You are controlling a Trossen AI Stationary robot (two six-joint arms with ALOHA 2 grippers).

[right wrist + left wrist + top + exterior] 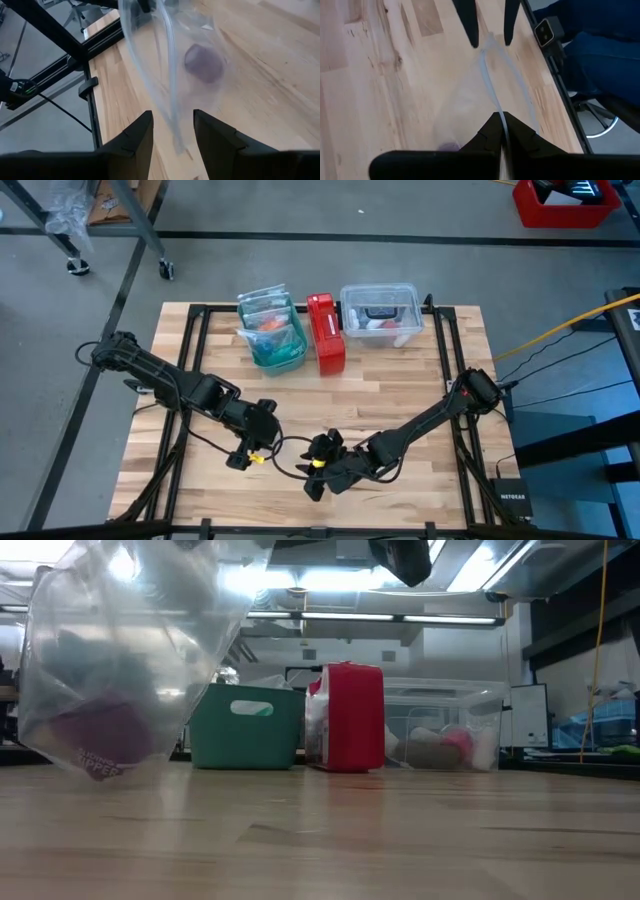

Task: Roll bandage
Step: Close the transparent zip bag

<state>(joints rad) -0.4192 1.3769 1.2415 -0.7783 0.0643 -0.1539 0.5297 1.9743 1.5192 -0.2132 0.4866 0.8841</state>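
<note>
bandage (204,63) sits in clear bag (165,60), pinched by left gripper (502,131); right gripper (172,131) fingers spread.

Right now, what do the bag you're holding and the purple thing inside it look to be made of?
The bag looks like thin clear plastic film: glossy, wrinkled, and the table grain shows through it. The left gripper is shut on its edge, and the right gripper is open around its hanging edge. The bandage inside looks like soft matte fabric, probably rolled; through the film its weave cannot be made out.

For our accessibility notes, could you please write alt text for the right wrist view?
A clear plastic bag holding a purple bandage roll hangs over the wooden table, its edge between the open right gripper fingers.
</note>
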